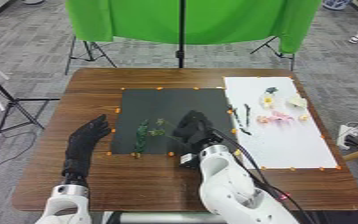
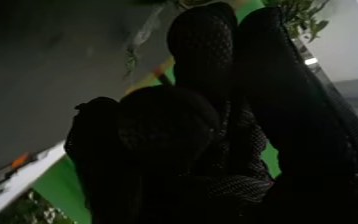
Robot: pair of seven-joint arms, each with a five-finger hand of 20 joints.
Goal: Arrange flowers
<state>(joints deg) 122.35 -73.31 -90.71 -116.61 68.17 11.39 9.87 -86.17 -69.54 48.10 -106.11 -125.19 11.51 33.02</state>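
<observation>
right hand [image 1: 192, 129] over dark mat [image 1: 182, 98], hold cannot be told | left hand [image 1: 85, 136] relaxed open, empty, left of mat | leafy stem [image 1: 142, 136], wispy sprig [image 1: 157, 132] on mat | pink flowers [image 1: 280, 117] right of mat | risk: low hand sweep could snag sprig, skewing layout

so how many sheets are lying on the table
2: a dark sheet in the middle, under green stems, and a white sheet right of it, under pink flowers.

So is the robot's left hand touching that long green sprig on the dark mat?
Apart: the head view shows bare mat between the left hand and the green sprig.
</observation>
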